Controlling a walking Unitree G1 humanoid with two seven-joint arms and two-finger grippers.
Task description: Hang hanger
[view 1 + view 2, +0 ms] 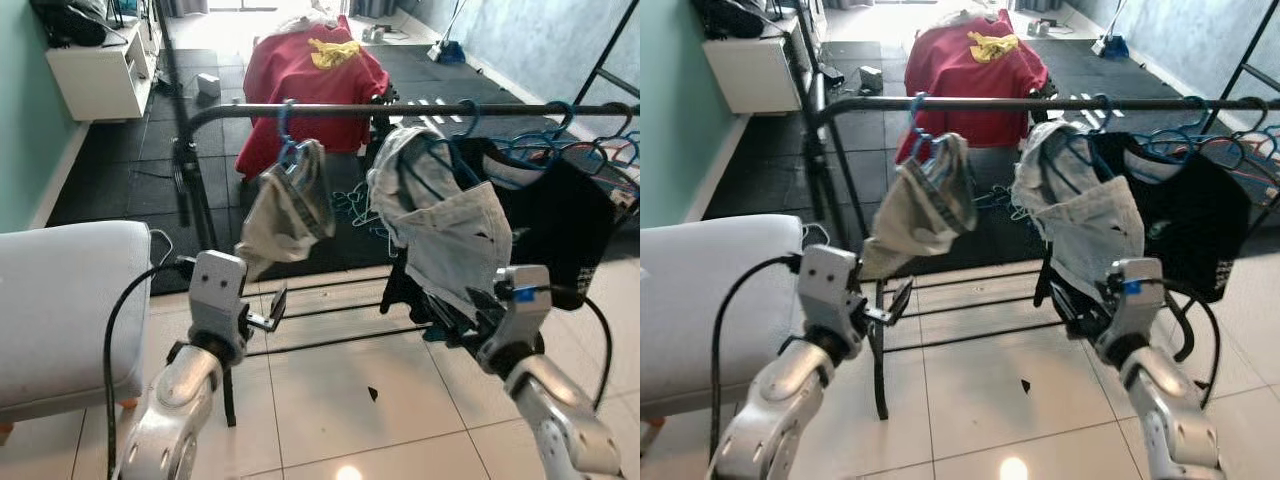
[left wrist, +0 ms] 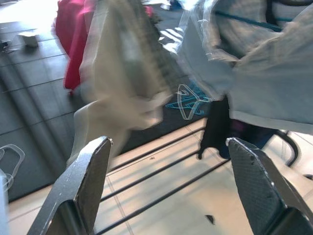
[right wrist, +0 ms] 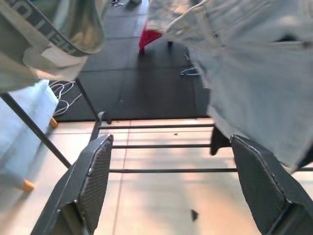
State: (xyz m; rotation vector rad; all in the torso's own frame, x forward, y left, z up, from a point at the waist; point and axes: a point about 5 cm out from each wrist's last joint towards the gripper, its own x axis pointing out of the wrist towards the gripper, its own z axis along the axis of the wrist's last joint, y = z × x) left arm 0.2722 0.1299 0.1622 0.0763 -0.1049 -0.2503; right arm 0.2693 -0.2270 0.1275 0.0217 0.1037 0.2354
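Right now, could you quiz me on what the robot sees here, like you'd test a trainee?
1. True or false: both grippers, left gripper and right gripper, are open and hold nothing.
2. What colour are the hangers on the black rail?
3. The grey shorts hang nearer which arm: A left, B right?

Key: 1 true; 2 blue; 3 A.
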